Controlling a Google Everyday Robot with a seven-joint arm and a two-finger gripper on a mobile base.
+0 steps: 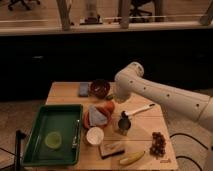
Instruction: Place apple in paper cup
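The gripper (111,100) hangs low over the middle of the wooden table (65,92), at the end of the white arm (165,97) that reaches in from the right. It is partly open and apart from the apple (107,107); whether it holds anything else cannot be told. The apple, orange-red, lies to the front left of the gripper at the upper edge of a red plate (88,120), which also carries a grey-blue folded item (97,117). Just behind the gripper stands a dark red bowl (99,88), with a blue-grey pad (84,89) beside it further out. Near the gripper toward the front and right stands a shiny metal cup (124,123), and a white-handled utensil (138,109) lies beside it. The paper cup (94,135), white and upright, stands well in front of the gripper, just past the red plate, apart from the apple. In front of that lie a brown block (111,149) and a banana (131,158), and a dark bunch of grapes (158,142) lies off toward the front right corner. Farthest to the gripper's other side sits a green tray (37,150) holding a pale green disc (52,140).
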